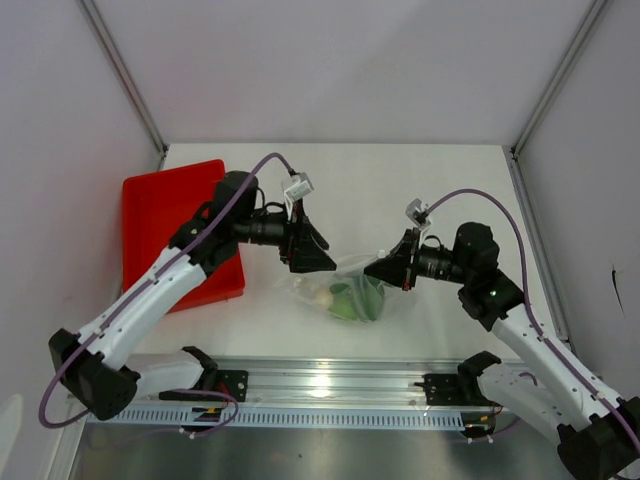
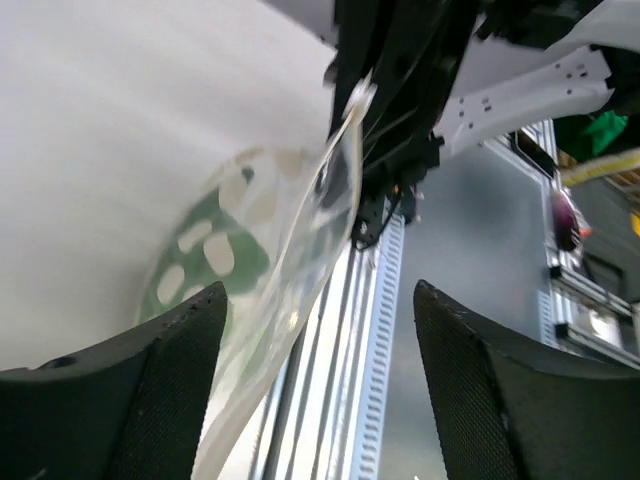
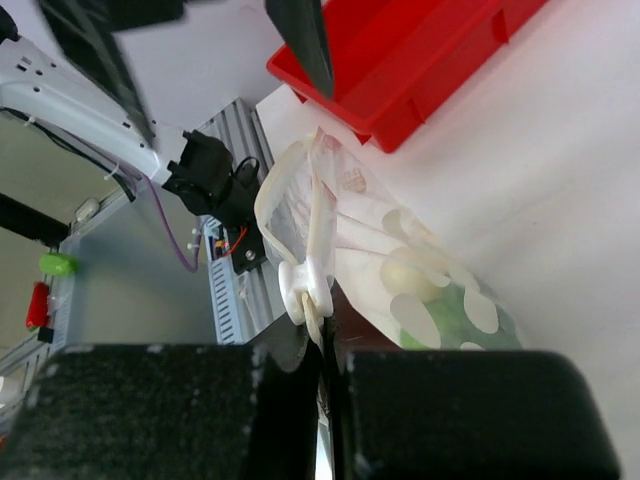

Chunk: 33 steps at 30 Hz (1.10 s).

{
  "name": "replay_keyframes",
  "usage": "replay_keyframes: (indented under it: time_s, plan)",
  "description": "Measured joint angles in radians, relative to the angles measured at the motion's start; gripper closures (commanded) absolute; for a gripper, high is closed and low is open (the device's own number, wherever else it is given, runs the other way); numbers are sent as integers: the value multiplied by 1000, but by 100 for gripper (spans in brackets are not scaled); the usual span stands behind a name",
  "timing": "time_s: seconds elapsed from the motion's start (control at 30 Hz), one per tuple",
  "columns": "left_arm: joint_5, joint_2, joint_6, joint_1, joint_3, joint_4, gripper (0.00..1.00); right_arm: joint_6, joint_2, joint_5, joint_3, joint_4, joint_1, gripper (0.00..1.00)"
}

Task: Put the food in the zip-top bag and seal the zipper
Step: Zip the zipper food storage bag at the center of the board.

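The clear zip-top bag point(image 1: 350, 290) lies between my two grippers, and it also shows in the left wrist view point(image 2: 290, 260). Inside it are green food point(image 1: 358, 300) and a small white ball point(image 1: 325, 295). The right wrist view shows the ball point(image 3: 405, 275) and green pieces point(image 3: 450, 320) through the film. My right gripper point(image 3: 330, 350) is shut on the bag's mouth edge, right beside a white zipper slider point(image 3: 305, 290). My left gripper point(image 2: 320, 290) is open wide at the bag's left end point(image 1: 315, 258). The bag's edge runs between its fingers, close to the left one point(image 2: 170, 380).
A red tray point(image 1: 170, 220) sits at the back left, under my left arm, and also shows in the right wrist view point(image 3: 400, 60). A metal rail point(image 1: 320, 385) runs along the table's near edge. White walls stand on three sides.
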Motion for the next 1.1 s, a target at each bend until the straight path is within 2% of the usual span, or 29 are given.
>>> replay_keyframes:
  time_s: [0.07, 0.2, 0.33, 0.5, 0.6, 1.1]
  plan:
    - [-40, -55, 2, -10, -3, 43, 14, -22, 9, 21, 5, -34, 29, 100]
    - [-103, -95, 21, -77, 40, 87, 17, -53, 40, 42, 32, -90, 85, 100]
    - [-127, -29, 40, -137, 132, 106, 31, -70, 46, 52, 55, -117, 112, 100]
    - [-140, 28, 42, -159, 135, 118, 51, -84, 46, 60, 68, -142, 121, 100]
    - [-143, 56, 40, -167, 135, 124, 59, -85, 45, 61, 68, -150, 126, 100]
    - [-140, 138, 21, -228, 135, 132, 68, -102, 37, 78, 68, -157, 138, 100]
